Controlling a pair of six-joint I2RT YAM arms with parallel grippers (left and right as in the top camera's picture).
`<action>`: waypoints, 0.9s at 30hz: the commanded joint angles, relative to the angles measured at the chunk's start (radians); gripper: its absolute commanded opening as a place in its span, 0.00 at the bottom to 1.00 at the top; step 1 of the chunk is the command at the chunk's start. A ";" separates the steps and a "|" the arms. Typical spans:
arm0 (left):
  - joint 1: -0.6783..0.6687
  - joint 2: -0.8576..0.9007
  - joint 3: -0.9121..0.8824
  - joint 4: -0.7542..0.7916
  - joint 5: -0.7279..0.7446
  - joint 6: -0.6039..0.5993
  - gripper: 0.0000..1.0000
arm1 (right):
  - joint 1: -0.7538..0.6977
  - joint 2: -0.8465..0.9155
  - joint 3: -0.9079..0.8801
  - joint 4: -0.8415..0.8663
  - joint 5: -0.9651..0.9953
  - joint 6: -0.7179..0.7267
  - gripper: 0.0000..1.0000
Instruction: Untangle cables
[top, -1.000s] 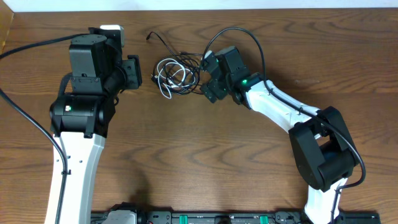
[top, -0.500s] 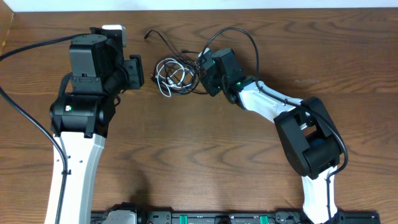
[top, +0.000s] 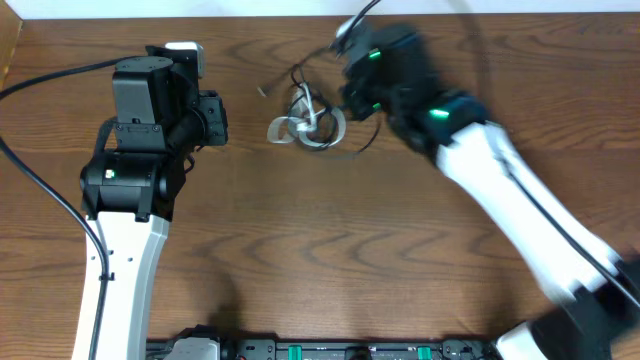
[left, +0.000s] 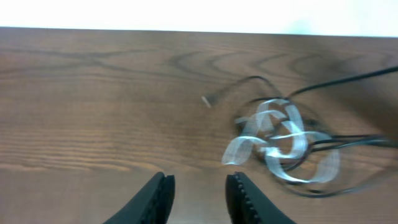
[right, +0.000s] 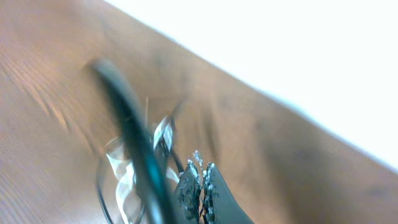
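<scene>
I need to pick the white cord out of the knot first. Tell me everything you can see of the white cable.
The short white cable is a thin, pale, flexible cord, blurred in every view. It hangs bunched in several overlapping loops above the brown wooden table, near its far edge. The thin black cable threads through and around its loops. The right gripper is shut just beside it; contact cannot be told.
</scene>
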 joint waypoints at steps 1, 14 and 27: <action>0.000 0.010 -0.004 -0.019 0.027 -0.032 0.28 | -0.008 -0.190 0.058 -0.029 0.037 0.011 0.01; -0.023 0.127 -0.033 -0.025 0.418 0.004 0.09 | -0.007 -0.253 0.069 -0.100 -0.112 0.071 0.01; -0.290 0.088 -0.033 -0.024 0.509 0.090 0.08 | -0.007 -0.201 0.076 -0.069 -0.136 0.071 0.01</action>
